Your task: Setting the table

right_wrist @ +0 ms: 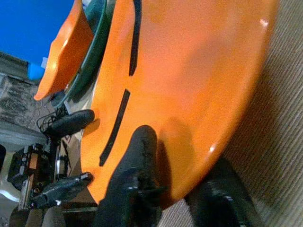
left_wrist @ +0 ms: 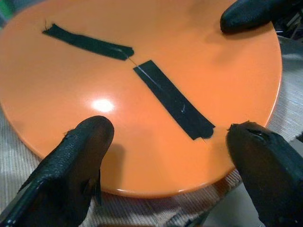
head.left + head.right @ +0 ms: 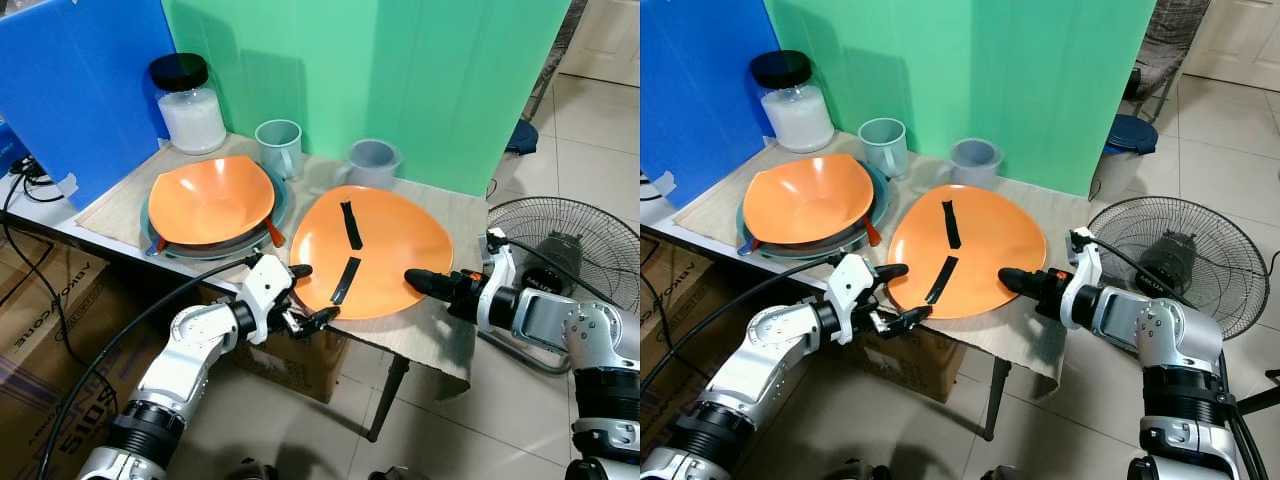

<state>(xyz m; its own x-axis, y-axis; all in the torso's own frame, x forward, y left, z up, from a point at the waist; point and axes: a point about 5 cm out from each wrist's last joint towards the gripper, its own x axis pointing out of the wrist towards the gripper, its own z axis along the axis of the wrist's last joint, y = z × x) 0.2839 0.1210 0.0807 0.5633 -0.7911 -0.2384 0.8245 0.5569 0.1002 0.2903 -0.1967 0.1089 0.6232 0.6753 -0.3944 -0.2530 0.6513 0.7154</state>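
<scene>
Orange plate with two black tape strips held tilted over the mat at the desk's near edge. Left gripper at the plate's near-left rim, jaws apart, one finger over the rim, the other off its edge. Right gripper at the near-right rim, jaws clamped on plate, top finger on its face. Behind: stacked orange bowl, two cups, a jar.
</scene>
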